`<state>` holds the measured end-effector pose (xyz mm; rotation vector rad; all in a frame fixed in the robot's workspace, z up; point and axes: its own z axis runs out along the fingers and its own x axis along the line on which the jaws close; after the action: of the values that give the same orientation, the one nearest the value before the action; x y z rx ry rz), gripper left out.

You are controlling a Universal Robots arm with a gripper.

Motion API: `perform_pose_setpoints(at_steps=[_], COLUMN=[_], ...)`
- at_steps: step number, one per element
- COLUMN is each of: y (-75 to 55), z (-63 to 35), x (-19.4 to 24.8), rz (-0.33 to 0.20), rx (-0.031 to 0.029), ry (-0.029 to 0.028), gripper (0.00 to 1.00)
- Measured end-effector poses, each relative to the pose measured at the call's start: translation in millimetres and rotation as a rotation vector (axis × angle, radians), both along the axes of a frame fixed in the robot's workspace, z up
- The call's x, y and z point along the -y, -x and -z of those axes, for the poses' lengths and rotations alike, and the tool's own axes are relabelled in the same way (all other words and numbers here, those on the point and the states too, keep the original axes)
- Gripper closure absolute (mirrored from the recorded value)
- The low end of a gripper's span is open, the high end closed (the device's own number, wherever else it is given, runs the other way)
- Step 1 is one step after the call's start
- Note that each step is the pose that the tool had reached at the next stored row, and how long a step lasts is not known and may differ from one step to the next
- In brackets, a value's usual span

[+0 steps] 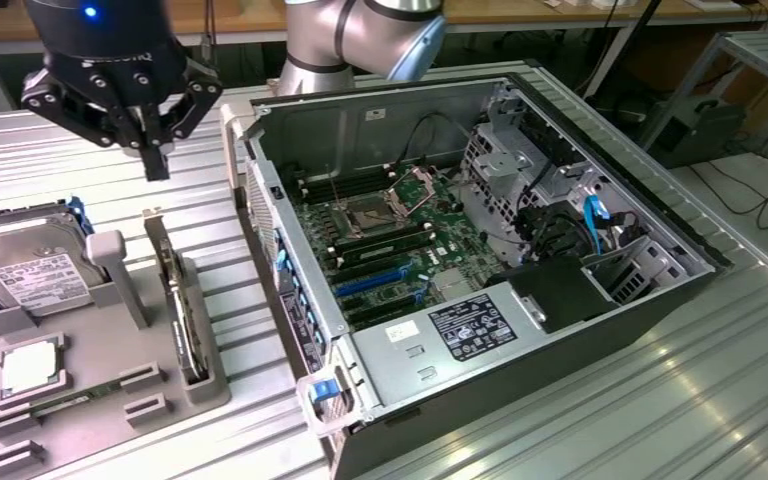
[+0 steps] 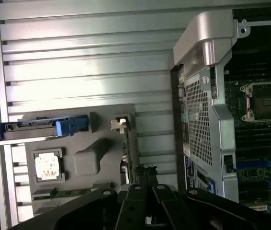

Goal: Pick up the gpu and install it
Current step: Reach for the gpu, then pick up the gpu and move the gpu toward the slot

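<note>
The gpu [image 1: 176,300] is a thin dark card standing on its edge in a slot of the grey holder tray [image 1: 104,400], at the exterior view's left. In the wrist view the gpu [image 2: 125,149] appears edge-on, with its silvery bracket [image 2: 120,124] at one end. My gripper [image 1: 157,170] hangs above the card's far end, well clear of it, shut with nothing between its fingers. From the wrist camera, the gripper [image 2: 145,169] lies to the right of the card's line. The open computer case [image 1: 491,250] lies beside the tray, and its motherboard shows blue slots [image 1: 373,287].
On the tray stand a silver hard drive [image 1: 31,268] in a blue-trimmed cradle, a square CPU chip [image 1: 31,365] and a green memory stick [image 1: 64,402]. The case's perforated rear wall [image 2: 198,120] rises close to the tray. The ribbed metal table [image 1: 651,400] extends around the case.
</note>
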<state>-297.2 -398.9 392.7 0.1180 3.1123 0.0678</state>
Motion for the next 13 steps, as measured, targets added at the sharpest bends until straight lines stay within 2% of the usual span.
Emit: perform_pose_setpoints(at_steps=[6, 13], y=[20.9, 22.9], z=[0.2, 0.1], x=[0.0, 0.0], rz=[0.0, 0.0], rx=[-0.0001, -0.0001], ry=[0.0, 0.0001], gripper=[0.89, 0.89])
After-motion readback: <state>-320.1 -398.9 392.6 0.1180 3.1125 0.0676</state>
